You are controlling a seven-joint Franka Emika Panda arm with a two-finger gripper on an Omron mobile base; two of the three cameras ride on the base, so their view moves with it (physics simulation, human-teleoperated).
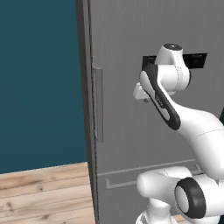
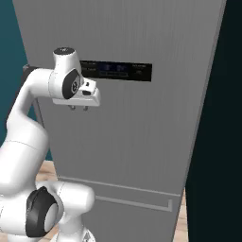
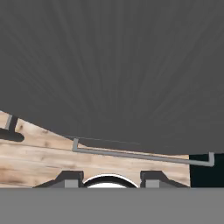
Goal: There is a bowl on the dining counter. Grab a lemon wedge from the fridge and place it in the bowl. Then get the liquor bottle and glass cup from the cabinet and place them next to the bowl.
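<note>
The fridge (image 2: 142, 132) stands right in front of me, tall, flat and grey, with its door shut. Its long vertical bar handle (image 1: 97, 103) runs down the left edge. My gripper (image 2: 78, 108) hangs close to the door at the height of the black display panel (image 2: 118, 71), pointing down, well to the right of the handle. It is open with nothing between its fingers (image 3: 70, 179). The hand view looks down the door to the lower drawer handle (image 3: 140, 155). The bowl, dining counter, lemon wedge, liquor bottle and glass cup are out of view.
A teal wall (image 1: 39, 83) and light wood floor (image 1: 43, 192) lie left of the fridge. A dark gap (image 2: 220, 142) borders the fridge on the right. My own elbow and base (image 1: 183, 192) sit low in front of the drawer.
</note>
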